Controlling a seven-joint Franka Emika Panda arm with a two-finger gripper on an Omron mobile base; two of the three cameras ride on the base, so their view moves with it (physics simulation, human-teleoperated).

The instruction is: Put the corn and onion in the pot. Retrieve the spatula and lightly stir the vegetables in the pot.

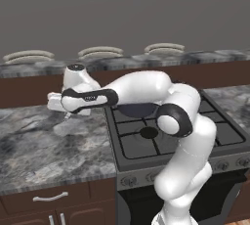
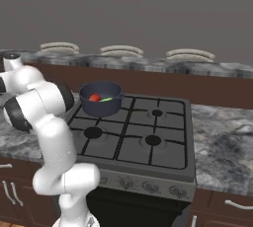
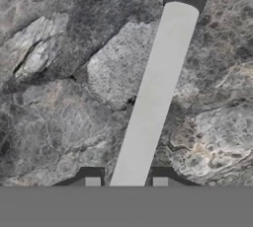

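In the hand view the pincer (image 3: 126, 181) has its two dark tips set close on either side of the spatula (image 3: 155, 90), nearly closed, though whether they actually press on it I cannot tell. The spatula is up above the mottled grey stone bench (image 3: 59, 97): a long, pale grey handle running away to a dark collar. Farther off, on the stove (image 2: 143, 132), the dark blue-grey pot (image 2: 101, 98) sits on the rear left burner, holding the red-orange onion (image 2: 95, 97) and the light-green corn (image 2: 105, 99) side by side.

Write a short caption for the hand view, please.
Gripper straddling the light-grey spatula above the marbled counter.
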